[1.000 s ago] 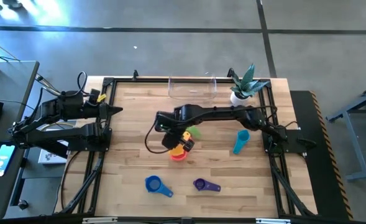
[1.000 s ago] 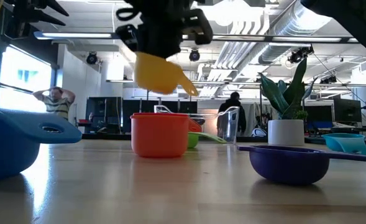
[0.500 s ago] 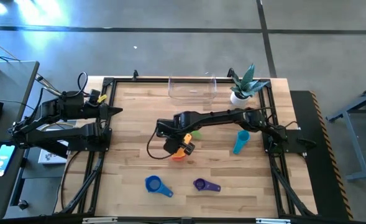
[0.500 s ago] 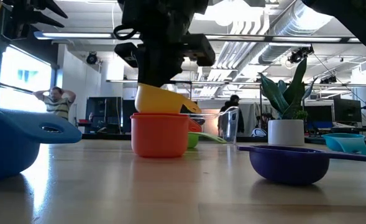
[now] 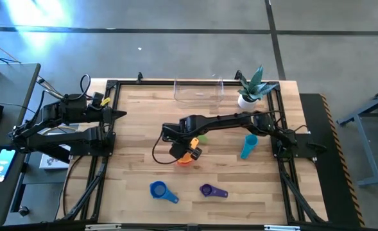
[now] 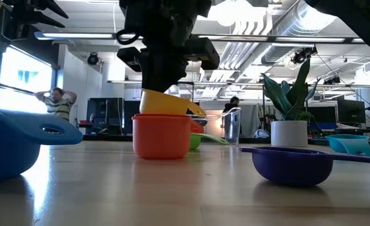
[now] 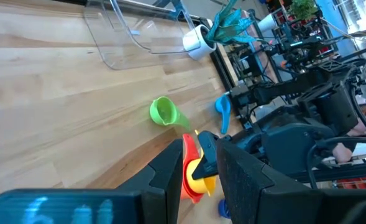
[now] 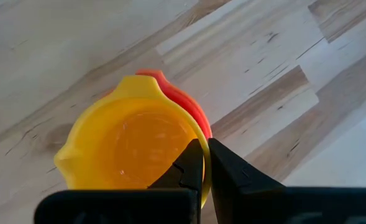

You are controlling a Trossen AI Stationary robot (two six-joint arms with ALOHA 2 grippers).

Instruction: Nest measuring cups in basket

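My right gripper (image 5: 187, 149) reaches to the table's middle and is shut on the yellow cup (image 8: 133, 149), whose lower part sits inside the red-orange cup (image 6: 161, 135). The green cup (image 5: 202, 136) lies just beyond them. On the table also stand the light blue cup (image 5: 248, 145), the blue cup (image 5: 158, 190) and the purple cup (image 5: 208, 190). The clear basket (image 5: 198, 93) stands at the far edge. My left gripper (image 5: 121, 113) waits at the table's left edge, its fingers a little apart and holding nothing. My right gripper pinches the yellow cup's rim (image 8: 202, 186), one finger (image 8: 192, 163) inside the bowl and one outside. The fingers come from above, pointing down. The cup sits slightly tilted, its bottom down inside the red-orange cup (image 8: 186, 102).
A small white pot with a green plant (image 5: 248, 96) stands right of the basket at the far right corner. Bare wood lies between the green cup and the basket. A black frame (image 5: 111, 83) borders the table.
My right gripper has moved down with the yellow cup. A second ago the cup hung tilted above the red-orange cup; now its lower part is inside that cup. The gripper has stayed shut on it.
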